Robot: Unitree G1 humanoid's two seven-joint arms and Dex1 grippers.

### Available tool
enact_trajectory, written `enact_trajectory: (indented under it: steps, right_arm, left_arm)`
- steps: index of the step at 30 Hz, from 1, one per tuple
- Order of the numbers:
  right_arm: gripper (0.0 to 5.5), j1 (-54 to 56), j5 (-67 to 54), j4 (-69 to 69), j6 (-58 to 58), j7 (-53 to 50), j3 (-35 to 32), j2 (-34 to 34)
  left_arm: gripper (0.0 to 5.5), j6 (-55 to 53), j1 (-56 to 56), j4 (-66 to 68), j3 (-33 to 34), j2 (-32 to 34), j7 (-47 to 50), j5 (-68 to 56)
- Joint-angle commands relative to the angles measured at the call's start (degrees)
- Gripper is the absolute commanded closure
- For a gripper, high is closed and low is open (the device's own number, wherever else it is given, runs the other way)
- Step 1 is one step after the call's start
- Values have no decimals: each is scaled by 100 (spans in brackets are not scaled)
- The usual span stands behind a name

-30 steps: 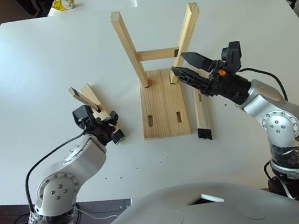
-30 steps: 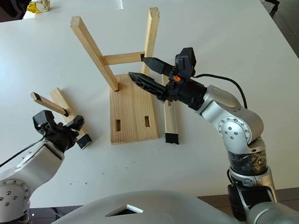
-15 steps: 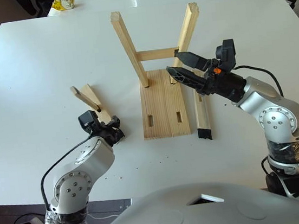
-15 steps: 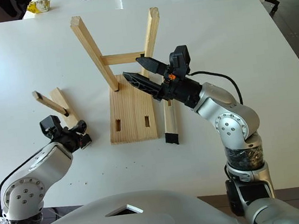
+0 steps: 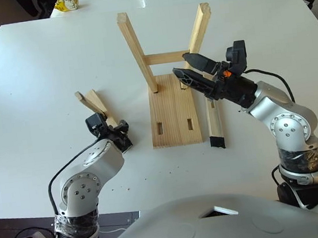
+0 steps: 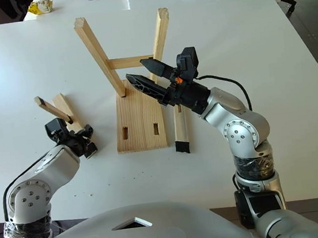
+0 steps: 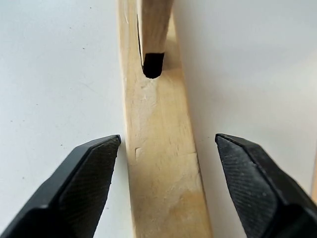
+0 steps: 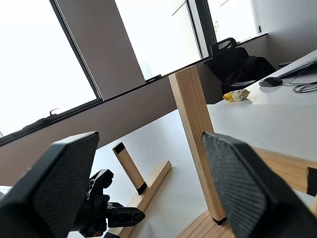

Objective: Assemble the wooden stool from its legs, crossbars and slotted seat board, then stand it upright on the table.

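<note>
Two wide bare stretches of white table point(image 5: 30, 65): one from 9 to 11 o'clock of the seat board out to the left edge, the other at 3 o'clock out to the right edge. The near edge at 6 o'clock sits close under both arms.

Seat board point(image 5: 173, 114) lies flat mid-table, long side running 12 to 6, w/ two slots showing toward its 6 o'clock end. At its 12 o'clock end stand the left leg point(image 5: 137, 52) and right leg point(image 5: 199, 32), splayed outward and joined by a crossbar point(image 5: 166, 58).

Loose leg point(image 5: 214, 125) lies flat just beside the board at 3 o'clock, parallel to it, black cap on the near end. Side leg point(image 7: 158, 163) lies well apart at 9 o'clock of the board, w/ a short bar point(image 7: 154, 29) rising from it at a slant.

Right claw point(image 5: 181, 64) hangs released over the board's 1 o'clock corner, nothing between the fingers. Its tips are well above the right leg's foot; can't tell if they touch the leg.

Left claw point(image 7: 167, 141) is also released, fingers spread wide on either side of the side leg's near end, clear of the wood. The short bar is at approx. 11 o'clock of this claw.
</note>
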State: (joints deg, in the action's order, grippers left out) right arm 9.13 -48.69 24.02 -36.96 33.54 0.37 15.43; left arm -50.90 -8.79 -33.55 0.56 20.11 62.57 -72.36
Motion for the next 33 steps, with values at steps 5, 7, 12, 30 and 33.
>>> enact_trajectory:
  steps: [5,7,12,30,33]
  right_arm:
    - [170,-413,178,363,377,-472,255,-553]
    - [170,-532,238,449,492,-584,314,-691]
    - [170,-914,500,593,875,-866,566,-1059]
    - [170,652,-397,616,1031,-1275,-358,-977]
    - [170,1396,-473,161,749,-1184,-513,-585]
  left_arm:
    - [306,-1109,110,662,280,509,61,-608]
    - [328,-1271,215,797,333,610,57,-801]
    - [349,-1698,491,1129,402,1058,-210,-1006]
    - [349,918,3553,2760,1989,1305,-3681,1649]
    - [349,1461,4036,2349,2333,1097,-4532,1327]
